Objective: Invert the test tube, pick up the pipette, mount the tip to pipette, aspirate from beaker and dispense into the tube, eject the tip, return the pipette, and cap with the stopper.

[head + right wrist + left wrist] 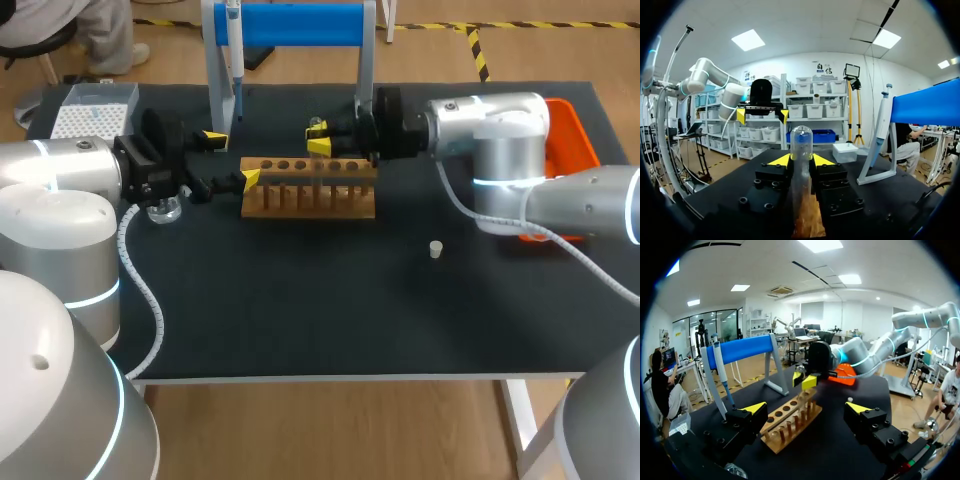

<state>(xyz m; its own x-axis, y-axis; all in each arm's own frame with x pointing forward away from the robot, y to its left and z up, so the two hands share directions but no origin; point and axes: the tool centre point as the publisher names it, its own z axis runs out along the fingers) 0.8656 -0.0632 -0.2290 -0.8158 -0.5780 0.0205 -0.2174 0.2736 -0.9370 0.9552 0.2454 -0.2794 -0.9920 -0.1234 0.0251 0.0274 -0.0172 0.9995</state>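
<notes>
The tabletop (330, 320) has a matt black, cloth-like surface. The rack (308, 188) is bare brown wood with a dull finish. The tube (801, 145) is clear and glossy, either glass or plastic. The jaws are matt black blocks with smooth yellow tips. The left arm (55, 170) and right arm (500, 125) wear smooth, satin silver shells. The tray (575, 130) looks like orange plastic. The stand's bar (298, 24) is smooth blue.

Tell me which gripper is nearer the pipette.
Left. The left gripper is open just in front of the pipette on its stand; the right gripper is farther aside, over the wooden rack, shut on the test tube.
</notes>
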